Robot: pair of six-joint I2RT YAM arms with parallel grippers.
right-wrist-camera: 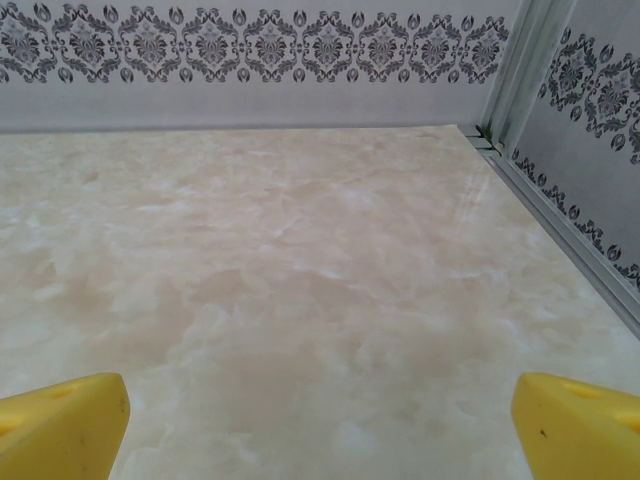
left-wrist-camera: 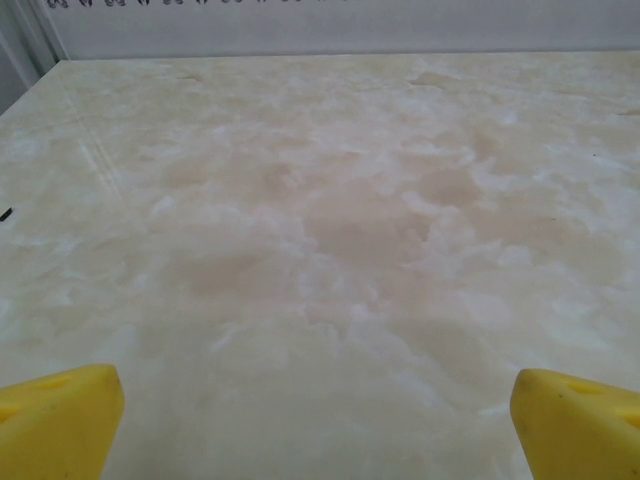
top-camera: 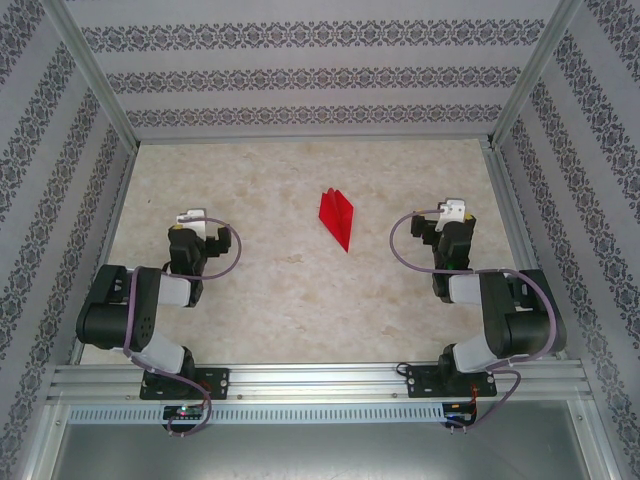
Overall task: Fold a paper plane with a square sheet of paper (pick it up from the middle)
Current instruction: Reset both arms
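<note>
At the bottom corners of the left wrist view, the left claw (left-wrist-camera: 318, 430) shows two yellow fingers (left-wrist-camera: 60, 420) spread wide apart. Both are cut off by the frame edge, with nothing between them but bare, cream-marbled tabletop (left-wrist-camera: 330, 230). A small dark mark (left-wrist-camera: 5, 213) at the left edge is too tiny to identify. The right claw (right-wrist-camera: 320, 430) stands just as wide and holds nothing. Its yellow fingers (right-wrist-camera: 60, 425) are likewise clipped at the bottom, and beyond them the tabletop runs to a patterned wall (right-wrist-camera: 250, 50) and a metal corner post (right-wrist-camera: 510, 70) at the far right. From above, yellow bits of the fingers of both the left claw (top-camera: 192, 214) and the right claw (top-camera: 455, 209) show beside the white wrist mounts. Both arms are folded back towards the near rail (top-camera: 320, 380), with purple cables (top-camera: 232, 255) looping beside them. The paper plane (top-camera: 338, 216) lies flat on the tabletop between the two claws, well apart from each and a little nearer the right one. It is a slim red dart with its sharp tip pointing near and slightly right. Its folds are hard to make out at this size.
</note>
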